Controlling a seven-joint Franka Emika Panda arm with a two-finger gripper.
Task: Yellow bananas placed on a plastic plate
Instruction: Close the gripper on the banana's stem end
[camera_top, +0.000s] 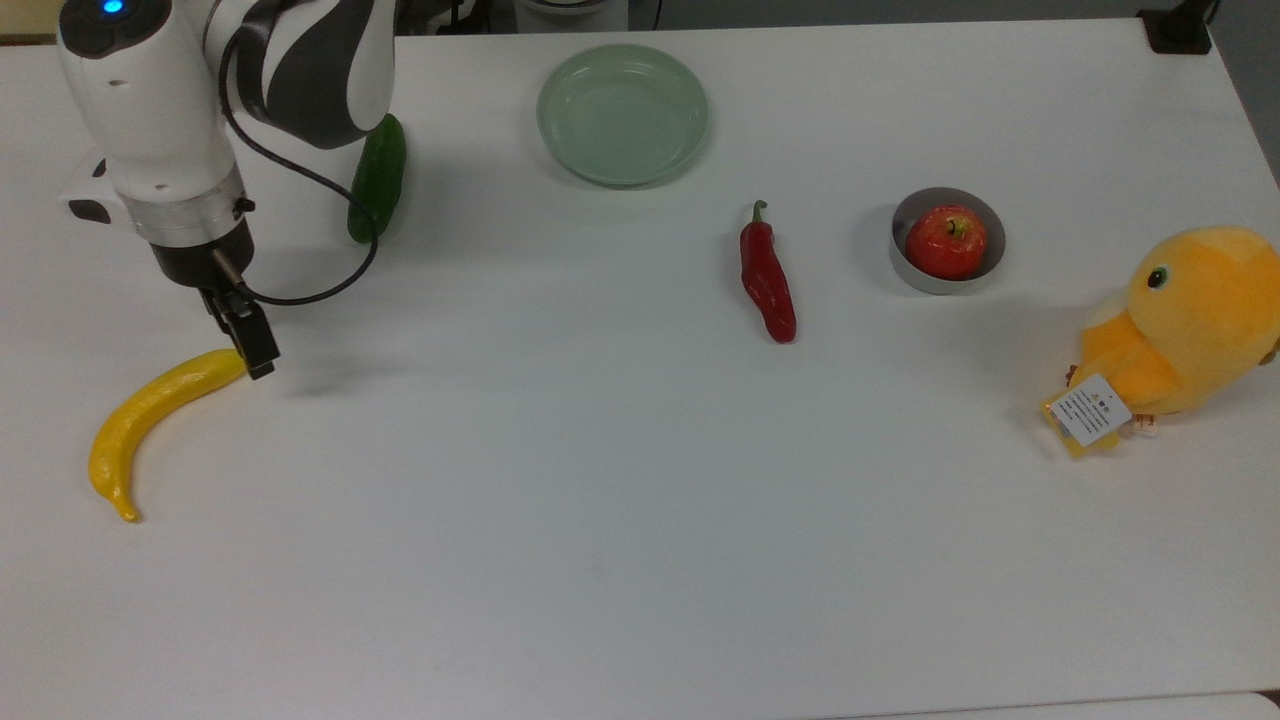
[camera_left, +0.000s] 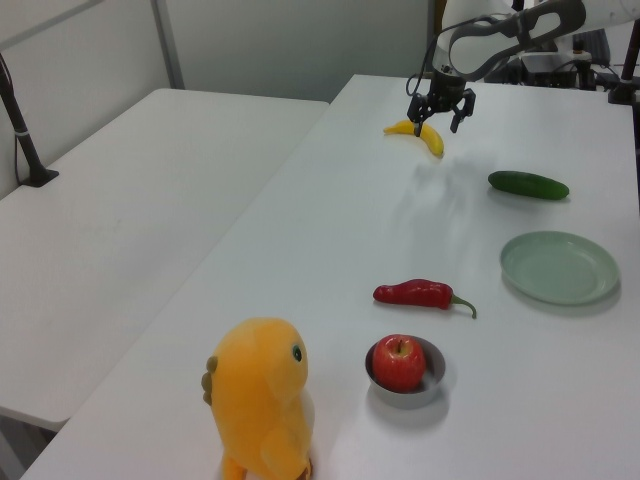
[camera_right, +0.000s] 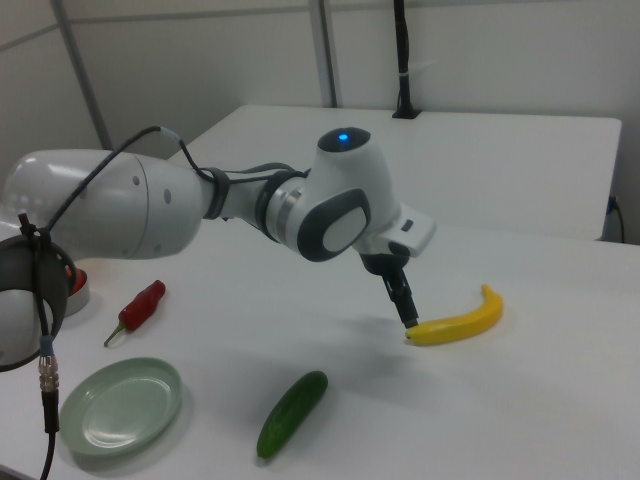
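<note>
The yellow banana (camera_top: 158, 415) lies flat near the top view's left edge, curved, with nothing holding it; it also shows as banana (camera_left: 421, 134) and banana (camera_right: 459, 322). My gripper (camera_top: 245, 340) points down at the banana's upper right tip, fingers apart and open, with nothing between them. From the side, the gripper (camera_left: 437, 122) hangs just over that end, and the fingers are still some way above the tip. The pale green plastic plate (camera_top: 622, 113) sits bare at the table's far edge, well to the right of the arm in the top view.
A green cucumber (camera_top: 378, 178) lies between the arm and the plate. A red chili (camera_top: 767, 280), a grey bowl (camera_top: 912, 272) holding a red apple (camera_top: 946, 241) and an orange plush chick (camera_top: 1190, 320) stand on the top view's right.
</note>
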